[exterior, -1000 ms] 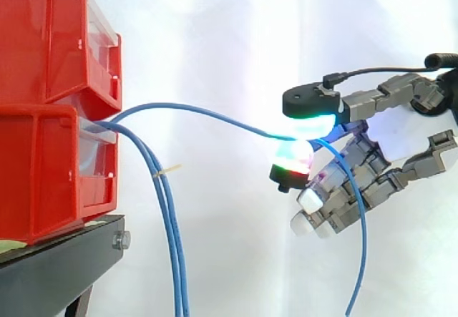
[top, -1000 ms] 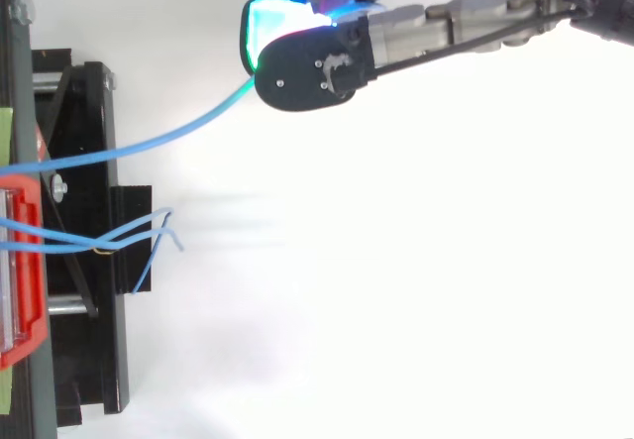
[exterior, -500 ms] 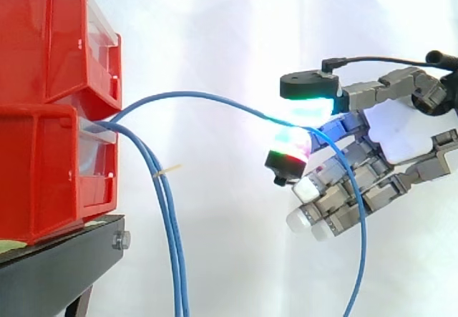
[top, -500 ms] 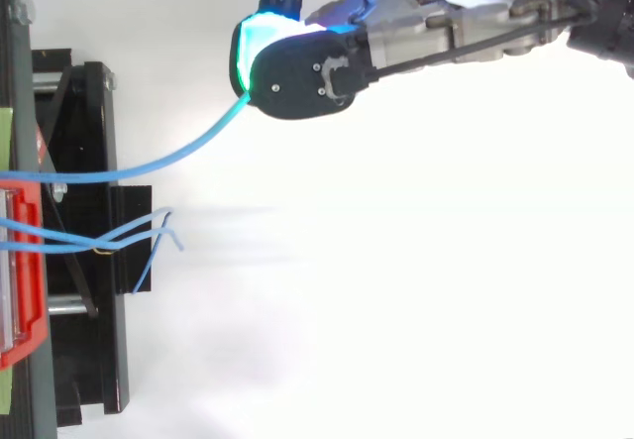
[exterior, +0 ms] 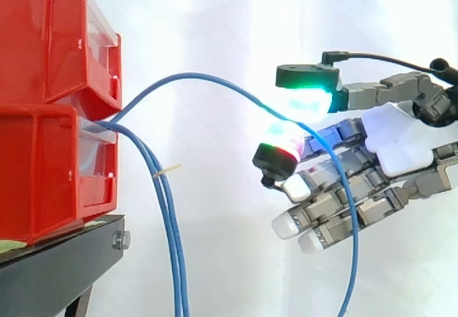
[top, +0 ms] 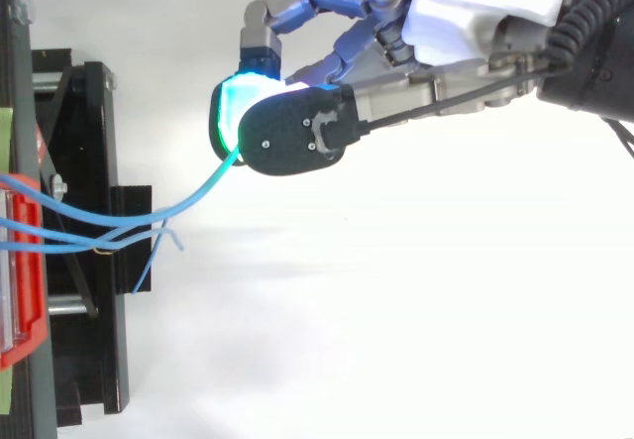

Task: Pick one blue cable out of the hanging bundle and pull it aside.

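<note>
The hand (exterior: 397,142) pinches one blue cable (exterior: 193,76) between two glowing pads (exterior: 308,102); the other fingers (exterior: 318,206) are loosely extended. The cable arcs from the lower red bin (exterior: 43,167) to the pinch, then hangs down past the fingers. The bundle (exterior: 170,245) hangs just beside the bin, well apart from the hand. In the top view the held run slants away from the bundle; any pull should follow that slant.

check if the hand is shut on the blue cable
Shut on it: the hand pinches the blue cable between glowing fingertips, and the cable arcs from the red bin to them.
</note>
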